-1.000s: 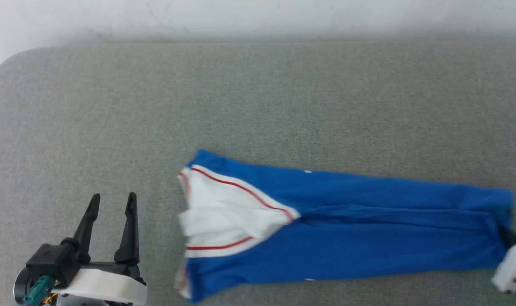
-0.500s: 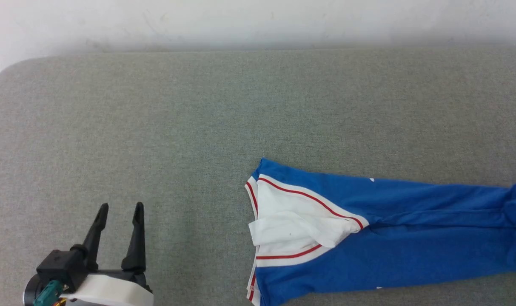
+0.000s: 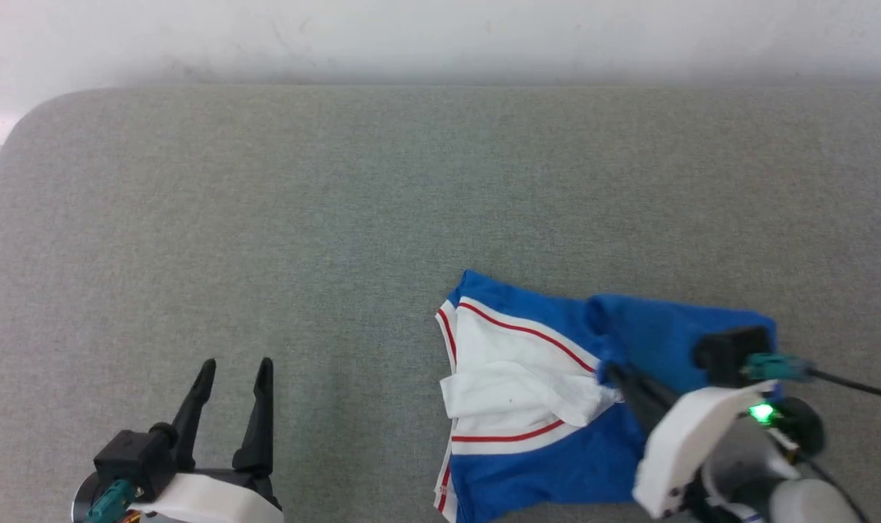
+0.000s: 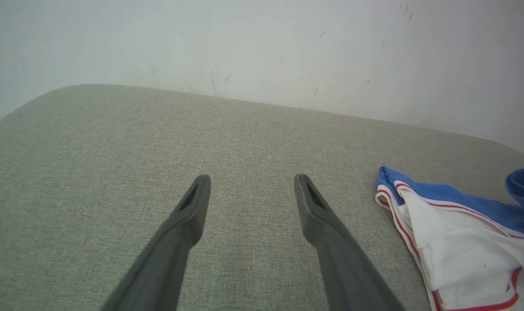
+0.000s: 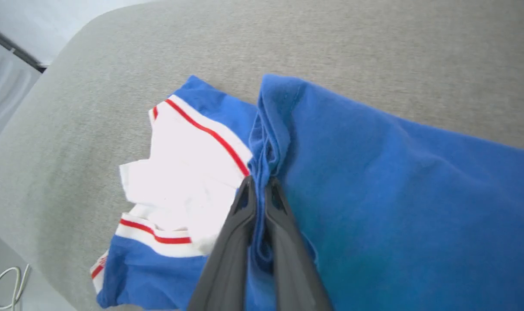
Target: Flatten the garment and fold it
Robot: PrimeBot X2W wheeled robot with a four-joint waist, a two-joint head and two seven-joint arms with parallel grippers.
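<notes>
Right wrist view: right pincer (image 5: 260, 182) clamped on garment (image 5: 374, 185) edge | head view: left pincer (image 3: 237, 363) apart, away from garment

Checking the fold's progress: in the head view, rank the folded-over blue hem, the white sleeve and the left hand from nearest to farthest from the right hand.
1. The folded-over blue hem, pinched in the shut right hand.
2. The white sleeve, just to its left.
3. The left hand, open, far lower left.
</notes>
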